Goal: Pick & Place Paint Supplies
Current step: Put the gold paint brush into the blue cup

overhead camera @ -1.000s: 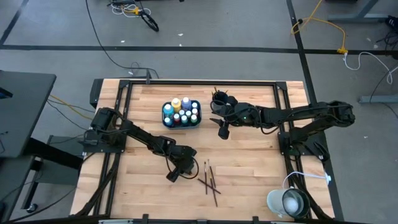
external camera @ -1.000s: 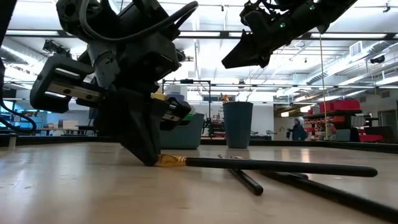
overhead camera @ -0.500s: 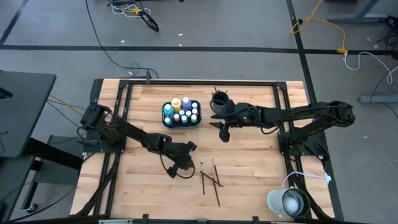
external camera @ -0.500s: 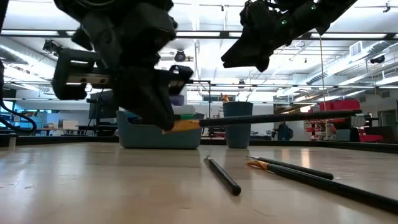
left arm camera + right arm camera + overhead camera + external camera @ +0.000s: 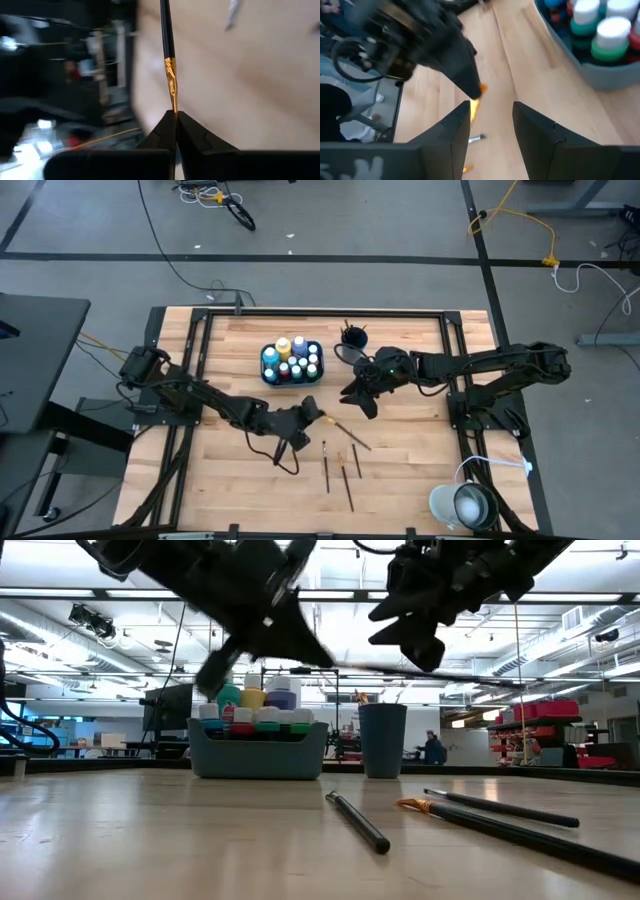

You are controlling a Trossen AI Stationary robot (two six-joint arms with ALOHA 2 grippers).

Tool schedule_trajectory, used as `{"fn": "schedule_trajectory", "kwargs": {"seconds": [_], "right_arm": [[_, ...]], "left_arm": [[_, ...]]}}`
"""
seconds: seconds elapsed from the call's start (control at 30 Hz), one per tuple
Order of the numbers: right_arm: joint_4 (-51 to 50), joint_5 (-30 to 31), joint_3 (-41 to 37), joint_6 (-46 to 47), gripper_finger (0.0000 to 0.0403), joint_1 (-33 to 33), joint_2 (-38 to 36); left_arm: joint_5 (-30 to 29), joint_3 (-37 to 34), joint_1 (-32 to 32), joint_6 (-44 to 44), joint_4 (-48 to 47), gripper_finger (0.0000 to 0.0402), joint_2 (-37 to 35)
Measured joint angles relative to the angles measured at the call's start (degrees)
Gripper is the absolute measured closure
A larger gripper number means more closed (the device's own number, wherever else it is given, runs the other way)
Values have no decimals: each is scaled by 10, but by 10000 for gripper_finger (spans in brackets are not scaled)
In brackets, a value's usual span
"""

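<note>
Above the table [image 5: 420, 460], left gripper [image 5: 312, 411] holds a paintbrush [image 5: 345, 434] aloft.

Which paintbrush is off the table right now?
The paintbrush pinched by its gold ferrule in the left claw, slanting toward the open right claw. The other three brushes lie flat on the wood.

So the small white-capped paint bottles [image 5: 292, 360] are all standing upright, packed tight together in a cluster at the back middle of the table; you can spot blue, yellow, green and red ones. 1 thin dark-handled paintbrush with a gold ferrule [image 5: 342, 432] is up off the table, pinched at its ferrule end, the handle running out toward the right. 3 more thin dark paintbrushes [image 5: 341, 474] lie flat on the wood nearer the front, roughly side by side, not touching.
</note>
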Motion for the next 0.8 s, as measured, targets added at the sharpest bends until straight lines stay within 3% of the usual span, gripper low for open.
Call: {"fn": "schedule_trajectory", "kwargs": {"seconds": [0.17, 0.33, 0.63, 0.8], "right_arm": [[-19, -19, 0, 13, 253, 0, 0], [-14, -58, 0, 40, 253, 0, 0], [-22, -75, 0, 53, 254, 0, 0], [-26, -75, 0, 38, 283, 0, 0]], "left_arm": [[-65, 0, 3, 158, 99, 393, 0], [-89, 0, 13, 296, 141, 395, 0], [-97, 1, 31, 352, 188, 393, 0], [-96, 1, 34, 364, 209, 396, 0]]}}
